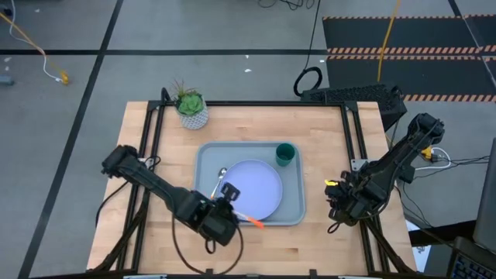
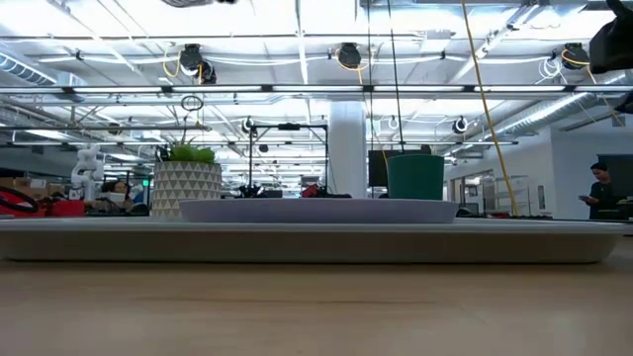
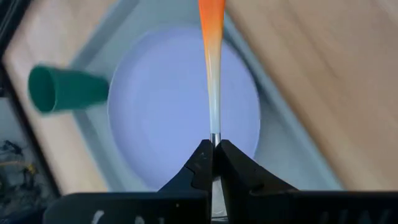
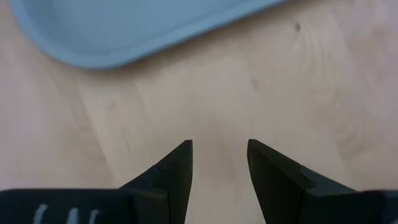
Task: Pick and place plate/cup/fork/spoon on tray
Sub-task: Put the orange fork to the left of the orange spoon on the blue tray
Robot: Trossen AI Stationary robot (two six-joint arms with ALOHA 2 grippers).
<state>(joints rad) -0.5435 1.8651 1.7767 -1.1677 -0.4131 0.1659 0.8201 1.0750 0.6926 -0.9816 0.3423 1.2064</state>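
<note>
The grey-blue tray (image 1: 293, 203) lies mid-table with the lavender plate (image 1: 256, 186) on it. The dark green cup (image 1: 285, 153) stands upright in the tray's far right corner. The spoon (image 1: 221, 178) lies on the tray left of the plate. My left gripper (image 1: 229, 208) is over the tray's near left part, shut on the fork (image 3: 213, 81); its tines are hidden behind the fingers. My right gripper (image 4: 219, 163) is open and empty over bare table right of the tray (image 4: 124, 31). My left gripper pinches the fork between its two fingers at the silver neck (image 3: 214, 134), where the metal meets the handle. The handle sticks out ahead of the fingers, over the plate's near edge. Its orange end (image 1: 254, 222) is over the tray's near rim.
A white pot with a green plant (image 1: 191, 108) stands at the table's far edge, left of the tray. Bare wood lies near, left and right of the tray. In the low view the pot (image 2: 186, 188), the plate (image 2: 316, 210) and the cup (image 2: 415, 176) rise above the tray rim (image 2: 297, 242).
</note>
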